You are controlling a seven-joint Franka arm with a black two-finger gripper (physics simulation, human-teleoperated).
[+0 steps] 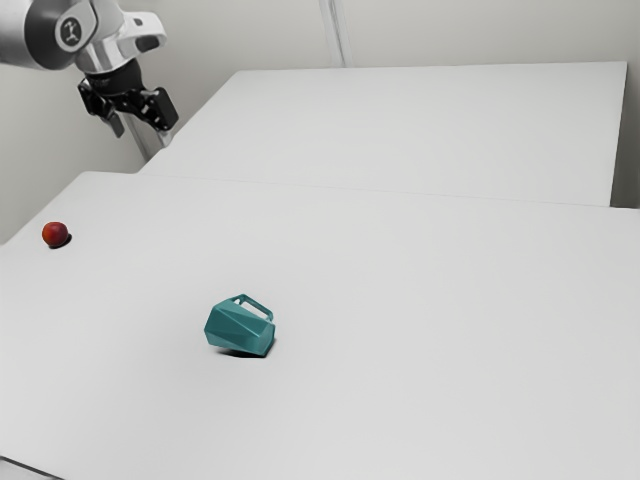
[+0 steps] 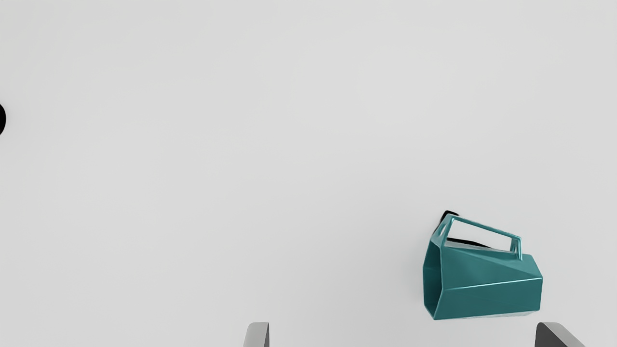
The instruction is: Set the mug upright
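"Where does your mug lie, operator?"

"On its side on your bench, its mouth facing sideways and its handle sticking out from the body. You can see flat facets; resting on one probably keeps it from rolling on you."

"And your hand?"

"Raised well apart from the mug, fingers spread wide with nothing between them. That spread likely gives you room to straddle the body."

"So what does upright ask of you?"

"A firm grip, then a turn until the mouth faces up. Mind that handle; it could foul a finger. Your red fruit sits well apart."
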